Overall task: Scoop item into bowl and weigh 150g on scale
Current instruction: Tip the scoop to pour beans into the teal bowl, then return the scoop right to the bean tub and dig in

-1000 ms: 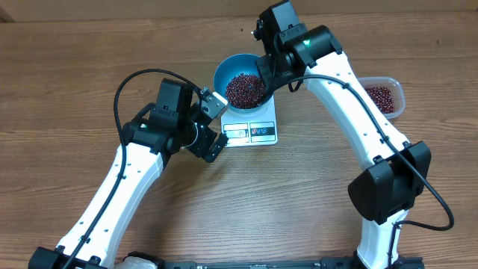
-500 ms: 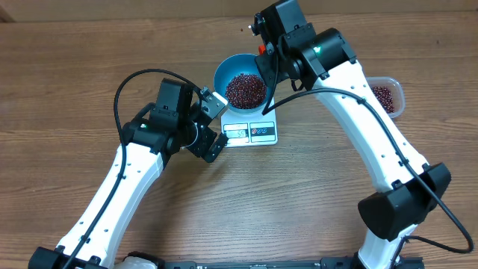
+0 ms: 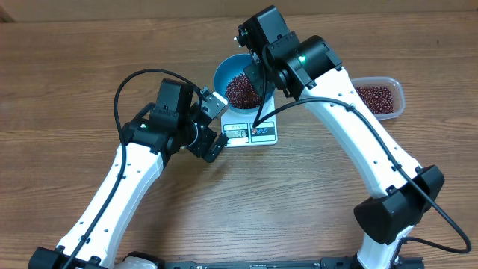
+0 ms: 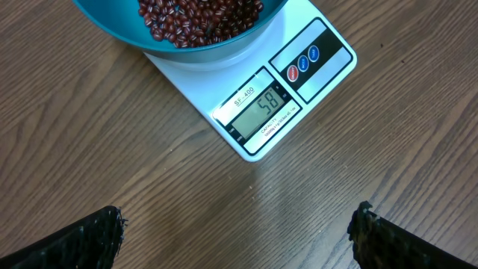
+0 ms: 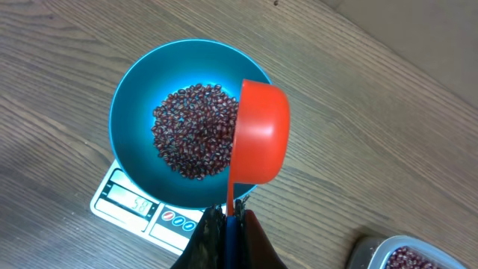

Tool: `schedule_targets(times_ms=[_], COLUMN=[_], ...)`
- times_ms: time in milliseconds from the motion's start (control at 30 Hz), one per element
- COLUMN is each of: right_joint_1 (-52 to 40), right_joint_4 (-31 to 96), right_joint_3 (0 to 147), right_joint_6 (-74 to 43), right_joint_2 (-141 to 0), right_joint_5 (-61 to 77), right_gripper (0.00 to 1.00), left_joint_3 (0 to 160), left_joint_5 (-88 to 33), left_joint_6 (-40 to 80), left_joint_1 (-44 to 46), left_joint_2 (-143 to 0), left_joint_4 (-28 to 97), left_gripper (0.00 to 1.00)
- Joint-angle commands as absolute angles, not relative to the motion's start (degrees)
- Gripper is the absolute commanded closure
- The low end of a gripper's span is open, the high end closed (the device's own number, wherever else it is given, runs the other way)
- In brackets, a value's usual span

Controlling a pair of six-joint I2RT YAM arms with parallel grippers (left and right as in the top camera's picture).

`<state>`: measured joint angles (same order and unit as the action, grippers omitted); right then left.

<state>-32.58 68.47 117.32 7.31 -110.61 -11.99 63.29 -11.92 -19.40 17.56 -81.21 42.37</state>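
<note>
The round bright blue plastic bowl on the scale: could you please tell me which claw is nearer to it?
Right. The right claw holds a red plastic scoop above the blue bowl; the open left claw sits beside the display edge of the white scale.

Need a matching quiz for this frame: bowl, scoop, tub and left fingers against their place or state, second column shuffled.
Things:
1. bowl
2. scoop
3. tub
4. left fingers

Place or state:
A. wide open, holding nothing
B. sitting on the scale
C. apart from the scale, part full of beans
D. gripped by the right fingers, tilted above the blue dish

Pairs: 1-B, 2-D, 3-C, 4-A
</note>
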Motion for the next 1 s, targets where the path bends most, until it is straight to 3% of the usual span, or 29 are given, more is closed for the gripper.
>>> schedule_targets(times_ms=[0, 200, 533, 767, 967], right_joint_1=[-31.29, -21.69, 3.90, 11.92, 13.26], right_joint_4=[68.05, 71.09, 82.24, 78.46, 74.83], right_joint_3=[119.35, 119.35, 118.76, 110.56, 102.76], right_joint_6=[7.53, 6.07, 11.38, 12.60, 15.40], right_joint_2=[-106.91, -101.78, -102.13, -103.70, -103.88], right_joint_5=[-12.78, -6.61, 2.76, 3.11, 4.89], right_gripper=[0.96, 0.96, 0.96, 0.96, 0.96], left_joint_3=[63.09, 63.09, 63.09, 63.09, 63.09], left_joint_5=[-11.99, -11.99, -11.99, -11.99, -11.99], left_joint_6=[-18.83, -18.85, -18.83, -18.83, -18.83], left_joint_1=[17.28, 17.28, 17.28, 17.28, 17.28], left_joint_2=[-79.99, -79.99, -79.99, -79.99, -79.99], left_joint_4=[42.26, 42.26, 42.26, 42.26, 42.26], left_gripper=[0.00, 0.00, 0.00, 0.00, 0.01])
